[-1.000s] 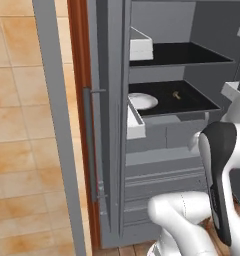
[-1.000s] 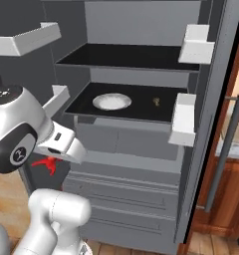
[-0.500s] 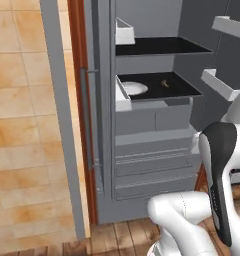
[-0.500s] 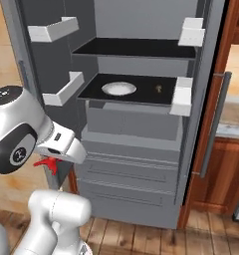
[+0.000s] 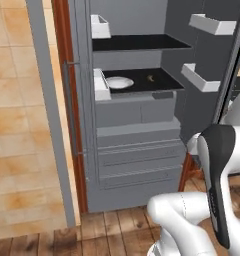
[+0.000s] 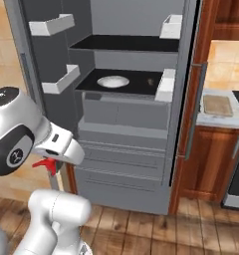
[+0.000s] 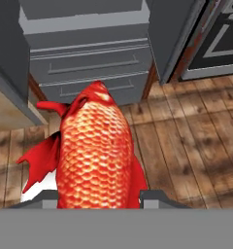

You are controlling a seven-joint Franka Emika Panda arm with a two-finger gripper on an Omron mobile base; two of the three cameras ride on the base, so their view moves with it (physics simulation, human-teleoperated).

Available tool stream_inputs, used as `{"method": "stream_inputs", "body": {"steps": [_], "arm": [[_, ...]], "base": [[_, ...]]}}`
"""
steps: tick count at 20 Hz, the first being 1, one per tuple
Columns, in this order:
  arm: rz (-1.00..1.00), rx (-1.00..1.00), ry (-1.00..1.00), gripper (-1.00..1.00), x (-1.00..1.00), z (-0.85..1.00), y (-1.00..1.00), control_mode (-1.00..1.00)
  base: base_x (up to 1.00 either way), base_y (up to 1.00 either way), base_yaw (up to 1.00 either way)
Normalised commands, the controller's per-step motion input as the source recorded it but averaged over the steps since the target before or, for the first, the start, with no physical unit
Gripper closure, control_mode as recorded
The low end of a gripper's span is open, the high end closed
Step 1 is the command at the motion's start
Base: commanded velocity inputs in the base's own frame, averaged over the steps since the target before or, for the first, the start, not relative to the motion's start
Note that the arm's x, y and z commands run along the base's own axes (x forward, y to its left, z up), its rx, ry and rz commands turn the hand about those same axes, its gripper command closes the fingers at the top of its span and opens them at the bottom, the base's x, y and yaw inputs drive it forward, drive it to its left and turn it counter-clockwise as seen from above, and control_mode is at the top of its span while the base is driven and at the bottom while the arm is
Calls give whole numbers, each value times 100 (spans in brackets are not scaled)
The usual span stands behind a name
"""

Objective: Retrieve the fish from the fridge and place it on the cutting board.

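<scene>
The red fish (image 7: pixel 96 151) hangs over the wooden floor, with my gripper (image 7: pixel 101 198) shut on it and its head pointing at the fridge drawers. From the right base view the fish (image 6: pixel 46 166) shows as a small red shape under my hand, low at the left. The grey fridge (image 6: pixel 126 124) stands open in front of me, its dark shelves (image 5: pixel 142 80) and white bins showing. The tan cutting board (image 6: pixel 217 104) lies on the counter to the right of the fridge.
A white plate (image 6: pixel 113 81) and a small brown item (image 6: pixel 150 81) rest on the lower shelf. The open fridge doors (image 5: pixel 47 115) flank me on both sides. A dark oven (image 7: pixel 220 39) stands to the right, past wooden cabinets (image 6: pixel 206 159).
Both base views have drawn back from the fridge and turned, so the camera moved; the counter and board came into view at right. The fish stays in my gripper.
</scene>
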Motion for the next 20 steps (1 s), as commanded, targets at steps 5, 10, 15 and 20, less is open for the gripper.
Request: {"method": "stream_inputs", "body": {"steps": [5, 10, 15, 20], "arm": [[0, 0, 0, 100, 0, 0, 0, 100], [0, 0, 0, 100, 0, 0, 0, 100], [0, 0, 0, 100, 0, 0, 0, 100], [0, 0, 0, 100, 0, 0, 0, 100]], "base": [[0, -84, 0], [0, -98, 0], [4, -99, 0], [51, -90, 7]]}}
